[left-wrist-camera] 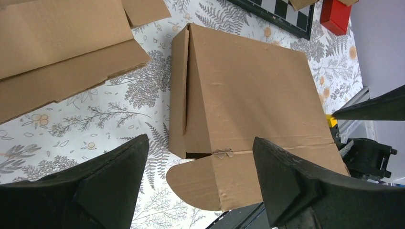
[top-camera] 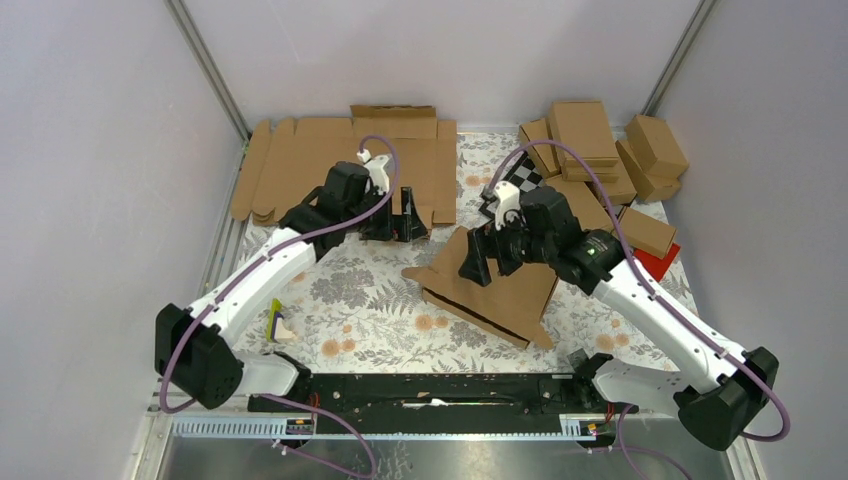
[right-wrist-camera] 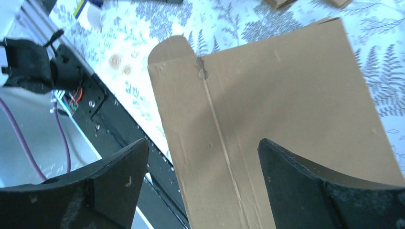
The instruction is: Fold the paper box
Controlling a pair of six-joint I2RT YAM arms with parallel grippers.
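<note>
The paper box [top-camera: 495, 290] lies on the flowered mat at centre, partly folded, with a raised side wall on its left and a rounded tab at the near end. My right gripper [top-camera: 487, 255] hovers open over its far left part. In the right wrist view, the box's flat creased panel [right-wrist-camera: 286, 95] lies under the open gripper [right-wrist-camera: 202, 140]. My left gripper [top-camera: 405, 218] is open and empty to the box's far left, by the flat blanks. In the left wrist view the box [left-wrist-camera: 253, 90] lies ahead of the spread fingers [left-wrist-camera: 110, 186], untouched.
A stack of flat cardboard blanks [top-camera: 330, 160] lies at the back left, also in the left wrist view [left-wrist-camera: 57, 52]. Finished closed boxes [top-camera: 600, 150] are piled back right, with a red block [top-camera: 662, 263] and a checkerboard [top-camera: 522, 180]. A small yellow-white item [top-camera: 278, 325] lies front left. A black rail [top-camera: 430, 390] runs along the near edge.
</note>
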